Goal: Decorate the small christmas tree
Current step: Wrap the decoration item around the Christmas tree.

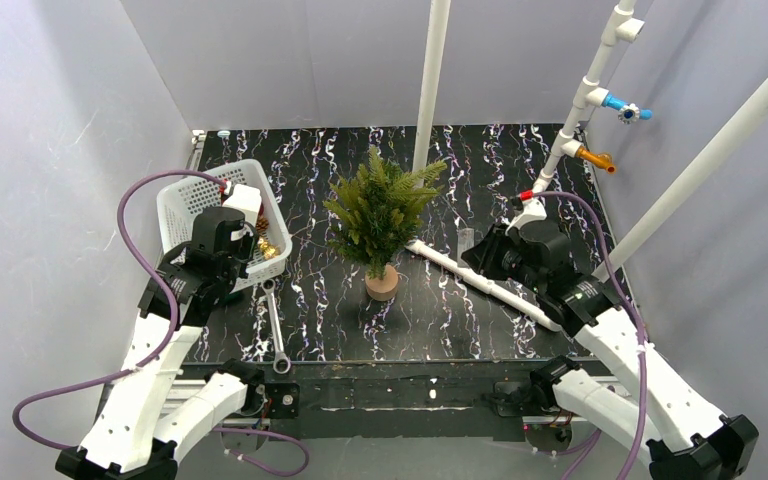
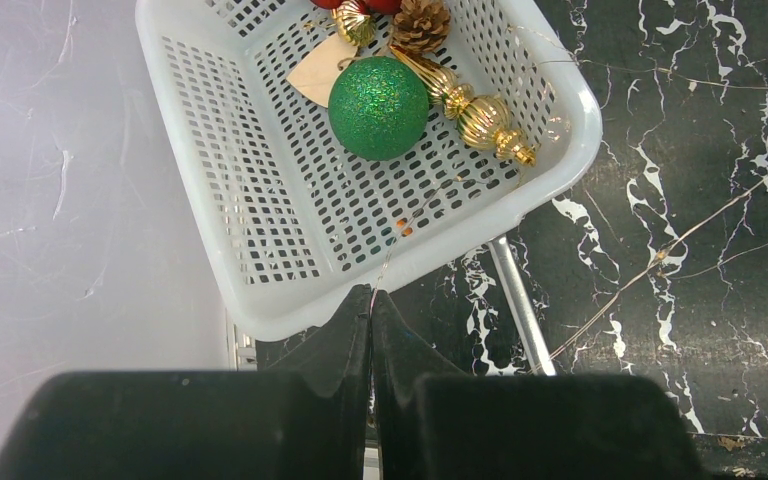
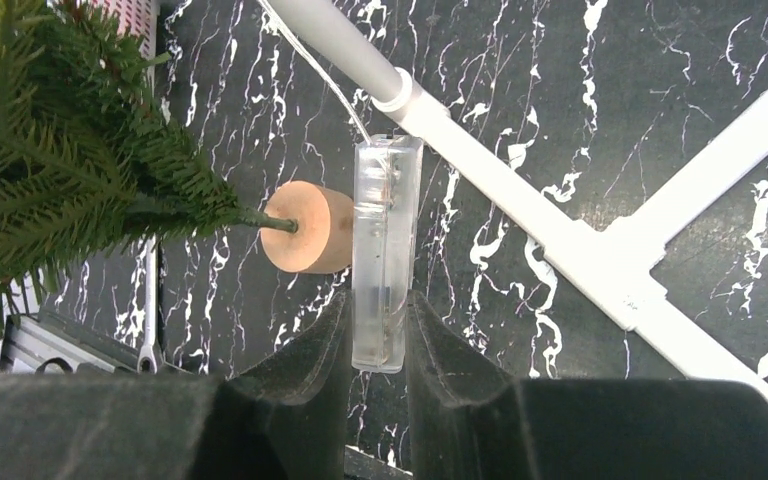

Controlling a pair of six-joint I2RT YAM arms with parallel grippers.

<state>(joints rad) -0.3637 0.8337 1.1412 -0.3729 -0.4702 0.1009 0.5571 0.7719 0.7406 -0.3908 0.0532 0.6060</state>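
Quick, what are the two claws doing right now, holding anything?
Left gripper: closed, seemingly pinching a thin wire.
Right gripper: closed on a clear plastic box.

We count one small christmas tree (image 1: pixel 380 210) on the table (image 1: pixel 480 330) and one white basket (image 2: pixel 260 200). In the basket we see one green glitter ball (image 2: pixel 379 108), one pine cone (image 2: pixel 420 25), one long gold spindle ornament (image 2: pixel 470 110), one smaller gold bauble (image 2: pixel 355 22) and one flat tan cut-out (image 2: pixel 318 72). The red pieces at the frame's edge we cannot count. There is one clear plastic box (image 3: pixel 385 200), one thin wire (image 2: pixel 660 261) and one wrench (image 1: pixel 276 330). There are two claws, the left claw (image 2: pixel 371 300) and the right claw (image 3: pixel 378 300).
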